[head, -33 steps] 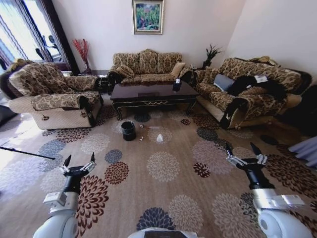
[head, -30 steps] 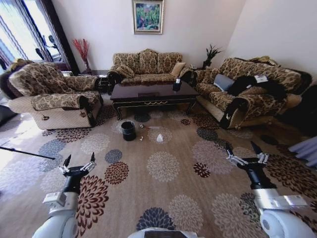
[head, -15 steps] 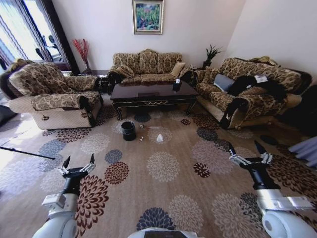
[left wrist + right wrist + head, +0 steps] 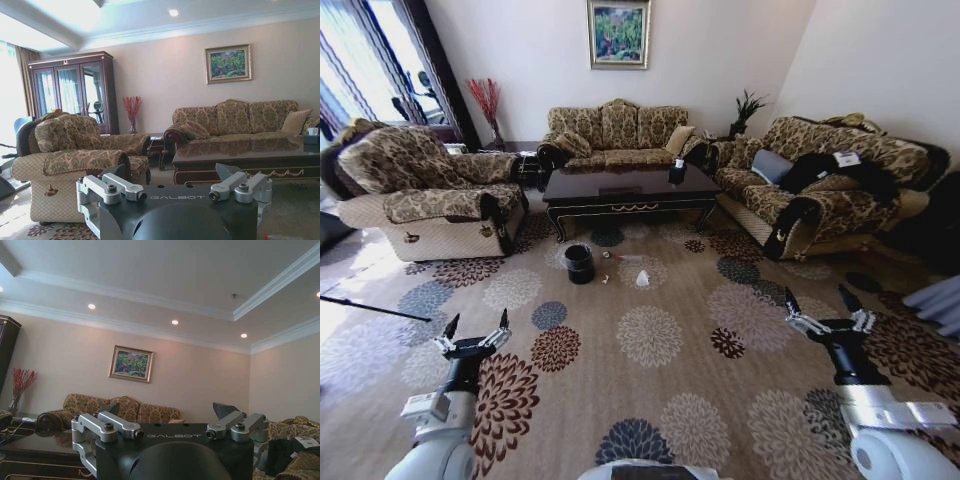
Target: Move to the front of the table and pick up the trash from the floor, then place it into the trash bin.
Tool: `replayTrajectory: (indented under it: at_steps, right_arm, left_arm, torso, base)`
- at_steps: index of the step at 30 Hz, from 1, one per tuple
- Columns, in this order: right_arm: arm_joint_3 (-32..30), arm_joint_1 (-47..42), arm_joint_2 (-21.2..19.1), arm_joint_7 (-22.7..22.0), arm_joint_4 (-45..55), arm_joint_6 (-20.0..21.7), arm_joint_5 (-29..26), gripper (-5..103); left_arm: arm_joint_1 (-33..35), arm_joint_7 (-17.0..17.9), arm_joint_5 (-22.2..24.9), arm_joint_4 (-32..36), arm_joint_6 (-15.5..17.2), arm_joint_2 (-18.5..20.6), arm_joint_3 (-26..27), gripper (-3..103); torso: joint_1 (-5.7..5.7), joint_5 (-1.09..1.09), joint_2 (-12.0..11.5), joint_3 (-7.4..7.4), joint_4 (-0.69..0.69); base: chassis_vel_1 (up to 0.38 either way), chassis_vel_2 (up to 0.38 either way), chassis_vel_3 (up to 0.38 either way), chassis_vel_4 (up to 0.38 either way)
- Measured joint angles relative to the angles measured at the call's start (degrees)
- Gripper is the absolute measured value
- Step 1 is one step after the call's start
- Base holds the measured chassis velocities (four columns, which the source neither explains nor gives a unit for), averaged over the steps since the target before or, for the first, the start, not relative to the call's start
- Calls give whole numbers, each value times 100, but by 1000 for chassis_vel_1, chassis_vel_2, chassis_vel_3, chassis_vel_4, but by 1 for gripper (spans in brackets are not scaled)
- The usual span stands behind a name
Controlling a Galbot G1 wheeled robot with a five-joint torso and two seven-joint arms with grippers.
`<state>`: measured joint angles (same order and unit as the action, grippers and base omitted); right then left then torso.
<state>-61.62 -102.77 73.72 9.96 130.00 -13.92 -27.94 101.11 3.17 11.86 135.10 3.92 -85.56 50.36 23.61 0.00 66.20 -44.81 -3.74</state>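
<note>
The dark glossy table [image 4: 625,190] stands far ahead, also seen as the table [image 4: 240,157] in the left wrist view. On the patterned floor [image 4: 650,400] before it sits the black trash bin [image 4: 579,263]. The trash lies to its right: a crumpled white tissue [image 4: 642,279], a clear bottle [image 4: 623,258] and a tiny white scrap [image 4: 605,279]. My left gripper [image 4: 477,322] is open and empty, low at the near left. At the near right, my right gripper [image 4: 816,297] is also open and empty. Both are far from the trash.
An armchair [image 4: 430,190] stands at the left, a sofa [image 4: 615,130] behind the table and another sofa [image 4: 820,180] at the right. A dark tissue box [image 4: 677,172] sits on the table. Wide open carpet lies between me and the bin.
My right gripper has drifted a little to the right. The left gripper has shifted slightly to the left. The room and the trash have not shifted.
</note>
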Motion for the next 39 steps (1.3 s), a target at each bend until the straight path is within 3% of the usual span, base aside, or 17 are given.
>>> replayTrajectory:
  at_steps: [39]
  right_arm:
    - [59,112,-51,-129,-160,-21,-22,100]
  left_arm:
    - [164,-34,-18,70,46,9,-22,100]
  torso:
    - [-500,1,-1112,614,0]
  base:
    - [0,0,0,0]
